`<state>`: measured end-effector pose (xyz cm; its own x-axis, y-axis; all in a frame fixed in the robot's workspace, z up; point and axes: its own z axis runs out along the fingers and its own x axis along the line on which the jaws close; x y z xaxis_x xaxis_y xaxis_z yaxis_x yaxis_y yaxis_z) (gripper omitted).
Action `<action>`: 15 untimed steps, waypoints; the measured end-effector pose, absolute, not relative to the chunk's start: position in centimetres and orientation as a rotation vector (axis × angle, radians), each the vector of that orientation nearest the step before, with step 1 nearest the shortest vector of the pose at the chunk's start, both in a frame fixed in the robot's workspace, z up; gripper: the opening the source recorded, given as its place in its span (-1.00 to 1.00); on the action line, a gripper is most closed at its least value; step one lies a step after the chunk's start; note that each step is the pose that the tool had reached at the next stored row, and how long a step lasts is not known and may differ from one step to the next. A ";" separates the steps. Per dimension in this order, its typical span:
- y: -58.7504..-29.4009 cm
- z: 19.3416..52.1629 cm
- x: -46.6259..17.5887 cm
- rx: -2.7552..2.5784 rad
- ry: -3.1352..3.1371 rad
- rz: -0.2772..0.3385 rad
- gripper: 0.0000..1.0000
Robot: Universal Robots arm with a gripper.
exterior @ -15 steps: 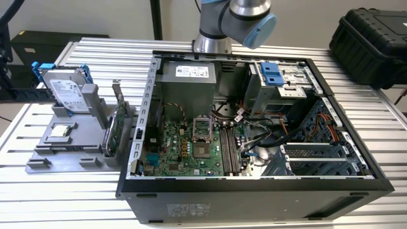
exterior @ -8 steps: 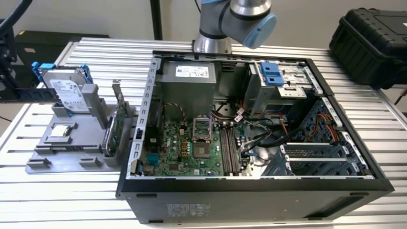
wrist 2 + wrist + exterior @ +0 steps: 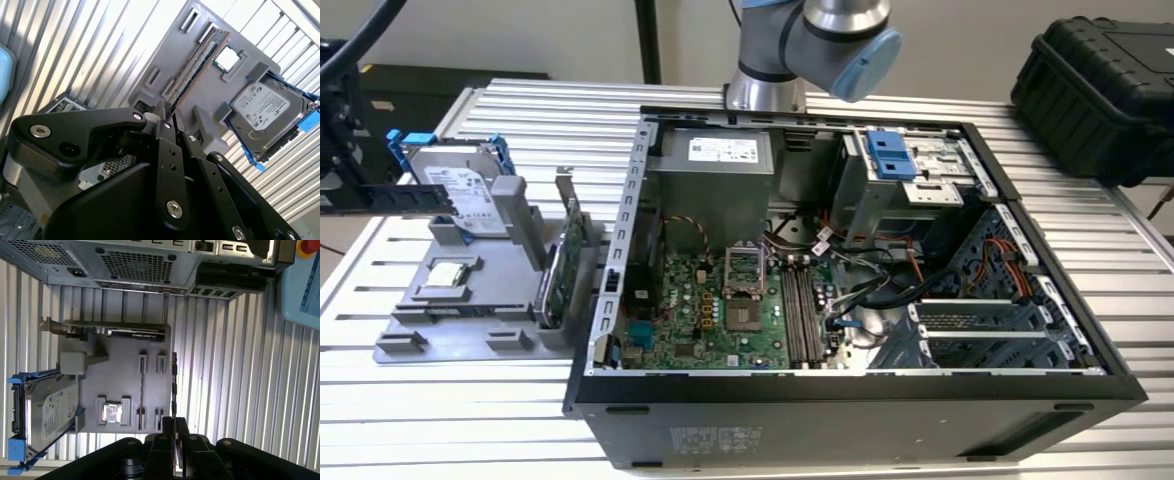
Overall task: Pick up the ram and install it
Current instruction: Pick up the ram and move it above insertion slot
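Black and slab-sided, your gripper (image 3: 171, 116) is pinched on the middle of the ram (image 3: 196, 71). The two flat, screw-studded fingers (image 3: 166, 150) are pressed against its faces. The ram is a thin, narrow board stick carrying a row of small dark chips. It juts out on both sides of the fingertips and is held in the air. In the first wrist view you see it edge-on, as a slim dark line (image 3: 173, 385).

Beneath and just beside the held stick lies a matte grey moulded tray (image 3: 120, 380), with small rectangular slotted posts standing up from its flat face. Further out from the gripper on that tray, a square silver processor chip (image 3: 111, 413) sits in a shallow pocket. Past it rests a boxy metal hard drive (image 3: 50, 410) in blue plastic rails. A wider expansion card (image 3: 125, 332) with a bright metal bracket stands on edge along the tray's side farthest from the gripper.

Everything rests on a counter (image 3: 225, 365) of ribbed, shiny aluminium slats. Beyond the tray from the gripper lies the open dark steel computer case (image 3: 854, 400), its green motherboard (image 3: 707, 310) exposed among bundled cables.
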<state>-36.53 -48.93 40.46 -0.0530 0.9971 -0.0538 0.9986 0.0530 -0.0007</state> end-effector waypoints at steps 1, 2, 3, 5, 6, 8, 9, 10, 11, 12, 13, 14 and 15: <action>-48.9 40.5 -36.4 2.135 2.251 -0.058 -1.00; -48.9 40.5 -36.4 2.135 2.251 -0.058 -1.00; -48.9 40.5 -36.3 2.135 2.251 -0.058 -1.00; -48.9 40.5 -36.1 2.135 2.251 -0.058 -1.00; -48.9 40.5 -36.0 2.135 2.251 -0.058 -1.00; -48.9 40.5 -35.8 2.135 2.251 -0.058 -1.00; -48.9 40.5 -35.7 2.135 2.251 -0.058 -1.00; -48.9 40.6 -35.6 2.135 2.251 -0.058 -1.00; -48.9 40.6 -35.6 2.135 2.251 -0.058 -1.00; -48.9 40.6 -35.5 2.135 2.251 -0.058 -1.00; -48.9 40.6 -35.4 2.135 2.251 -0.058 -1.00; -48.9 40.6 -35.3 2.135 2.251 -0.058 -1.00; -48.9 40.6 -35.2 2.135 2.251 -0.058 -1.00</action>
<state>-35.20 -48.93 40.60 -0.0530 0.9971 -0.0537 0.9986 0.0530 -0.0008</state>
